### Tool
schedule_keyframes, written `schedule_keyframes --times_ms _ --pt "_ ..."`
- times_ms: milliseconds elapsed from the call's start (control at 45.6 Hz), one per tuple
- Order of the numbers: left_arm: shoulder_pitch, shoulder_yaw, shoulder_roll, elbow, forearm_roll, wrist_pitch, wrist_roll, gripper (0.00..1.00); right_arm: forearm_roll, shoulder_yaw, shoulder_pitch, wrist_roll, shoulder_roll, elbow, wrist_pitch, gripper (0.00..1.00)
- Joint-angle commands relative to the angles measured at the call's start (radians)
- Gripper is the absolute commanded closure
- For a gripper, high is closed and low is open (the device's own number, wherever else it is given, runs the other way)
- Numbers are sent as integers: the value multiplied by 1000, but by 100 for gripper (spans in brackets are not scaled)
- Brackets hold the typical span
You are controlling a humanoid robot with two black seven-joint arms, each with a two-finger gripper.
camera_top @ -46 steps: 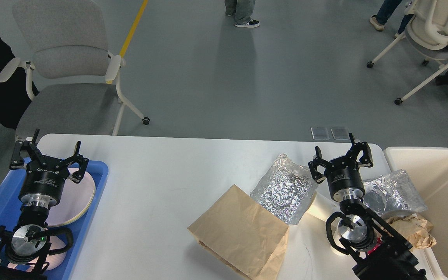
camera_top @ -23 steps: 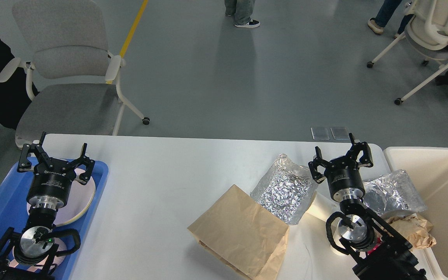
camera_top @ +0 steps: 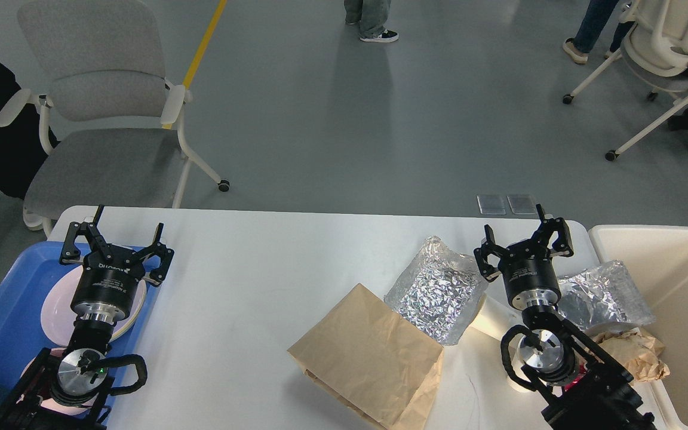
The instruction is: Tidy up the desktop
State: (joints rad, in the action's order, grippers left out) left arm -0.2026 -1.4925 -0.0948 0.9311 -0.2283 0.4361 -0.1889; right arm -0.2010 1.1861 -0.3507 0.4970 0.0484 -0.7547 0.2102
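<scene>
My left gripper point(camera_top: 118, 246): fingers spread, holding nothing, above blue tray point(camera_top: 15, 316) edge.
My right gripper point(camera_top: 526, 240): spread, holding nothing; foil bags point(camera_top: 436, 289) on desktop point(camera_top: 248, 286) either side.

My desktop point(camera_top: 272, 269) is white, smooth and matt. On it lies a brown paper bag point(camera_top: 368, 352), creased and dull, beside a crinkled foil pouch point(camera_top: 436, 289) that glitters silver. A second foil pouch point(camera_top: 607, 295) shines at the cream plastic bin point(camera_top: 678, 263), above crumpled brown paper point(camera_top: 636, 352). The blue tray point(camera_top: 3, 322) looks like smooth plastic, with a pale, smooth plate point(camera_top: 60, 298) in it. My grippers point(camera_top: 118, 251) point(camera_top: 523, 239) are matt black with bright metal collars.
</scene>
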Motion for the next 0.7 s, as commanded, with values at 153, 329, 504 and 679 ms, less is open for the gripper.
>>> schedule_keyframes --times_ms 153,329,504,679 --pt "3 6 10 -3 4 26 -83 4 0 1 2 0 -1 -2 0 0" --pt "2 17 9 -28 70 64 -70 4 0 1 2 0 -1 -3 0 0" --pt "-3 28 4 -43 93 96 -11 4 0 1 2 0 -1 -2 0 0" --pt "-9 20 4 -71 110 130 17 4 0 1 2 0 -1 -2 0 0"
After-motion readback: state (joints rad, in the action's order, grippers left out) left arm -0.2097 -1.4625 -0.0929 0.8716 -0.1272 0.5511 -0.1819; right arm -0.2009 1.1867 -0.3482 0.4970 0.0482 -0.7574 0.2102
